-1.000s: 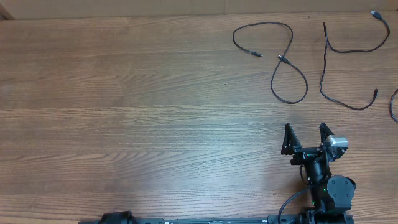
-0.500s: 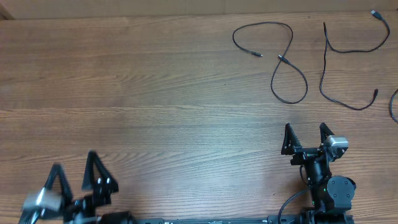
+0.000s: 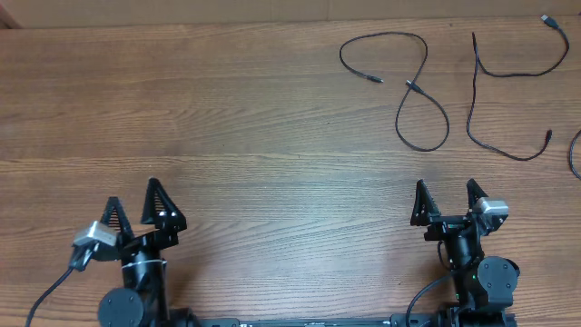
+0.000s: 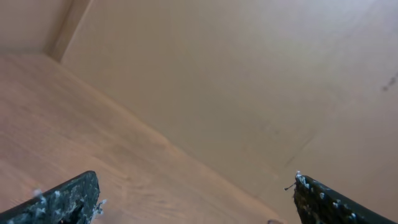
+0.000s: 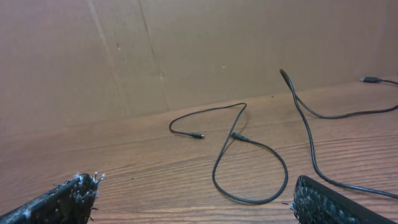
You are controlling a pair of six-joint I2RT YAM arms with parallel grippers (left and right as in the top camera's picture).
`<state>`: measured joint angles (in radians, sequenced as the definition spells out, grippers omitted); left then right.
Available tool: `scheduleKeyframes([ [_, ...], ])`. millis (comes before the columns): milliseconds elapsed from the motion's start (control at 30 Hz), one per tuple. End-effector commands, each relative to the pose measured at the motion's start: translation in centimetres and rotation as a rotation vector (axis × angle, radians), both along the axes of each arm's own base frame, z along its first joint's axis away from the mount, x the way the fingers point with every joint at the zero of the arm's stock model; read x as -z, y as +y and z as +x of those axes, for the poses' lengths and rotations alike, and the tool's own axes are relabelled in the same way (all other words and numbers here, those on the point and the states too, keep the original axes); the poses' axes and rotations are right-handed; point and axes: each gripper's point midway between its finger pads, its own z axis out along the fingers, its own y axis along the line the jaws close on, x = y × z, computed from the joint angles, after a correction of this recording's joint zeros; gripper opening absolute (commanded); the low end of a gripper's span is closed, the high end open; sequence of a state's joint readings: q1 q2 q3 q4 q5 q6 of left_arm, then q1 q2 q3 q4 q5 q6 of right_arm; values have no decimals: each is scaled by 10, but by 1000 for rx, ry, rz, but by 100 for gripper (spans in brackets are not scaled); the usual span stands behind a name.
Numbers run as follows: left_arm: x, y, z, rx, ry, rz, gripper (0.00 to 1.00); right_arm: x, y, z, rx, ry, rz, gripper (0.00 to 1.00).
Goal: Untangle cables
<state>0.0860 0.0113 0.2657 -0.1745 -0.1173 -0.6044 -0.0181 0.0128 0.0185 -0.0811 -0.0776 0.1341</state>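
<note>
cables (image 3: 409,85) lie at the far right of the table (image 3: 272,136), and none of them has shifted over the last second. the looped cable (image 3: 448,127) crosses over itself once in a figure eight. the second cable (image 3: 472,109) runs just beside it without touching. a third cable (image 3: 574,154) barely shows at the right edge, mostly cut off. as far as i can judge, no cord lies over another, so the separating looks close to done, apart from that one self-crossing.

what has changed is on my other side. my left gripper (image 3: 132,193) has swung into the overhead view at the near left edge, where a second ago there was only bare wood. its jaws are spread wide and empty, and its wrist view shows only wood and the cardboard wall (image 4: 249,93). it sits well apart from every cord.

my right gripper (image 3: 445,186) has not moved. it sits near the front edge, jaws wide, holding nothing, with the looped cable (image 5: 235,135) and the second cable (image 5: 308,134) straight ahead of it.

i read only the right arm as parked; the left is still moving.
</note>
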Motion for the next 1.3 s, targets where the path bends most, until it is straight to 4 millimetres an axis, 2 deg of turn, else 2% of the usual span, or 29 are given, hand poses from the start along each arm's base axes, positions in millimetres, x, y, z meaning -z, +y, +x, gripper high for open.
scheduleKeyframes([
  [0, 16, 4, 5, -20, 17, -15, 99, 2, -1, 0, 7, -4, -6, 100],
  [467, 60, 7, 21, -29, 6, -3, 99, 2, -1, 0, 7, -4, -6, 100],
  [767, 96, 17, 20, -84, 141, -13, 99, 2, -1, 0, 7, -4, -6, 100],
  [1033, 96, 15, 20, -73, 174, 117, 100, 2, -1, 0, 7, -4, -5, 100],
  [1267, 96, 15, 20, -73, 176, 128, 100, 2, -1, 0, 7, -4, -5, 100],
])
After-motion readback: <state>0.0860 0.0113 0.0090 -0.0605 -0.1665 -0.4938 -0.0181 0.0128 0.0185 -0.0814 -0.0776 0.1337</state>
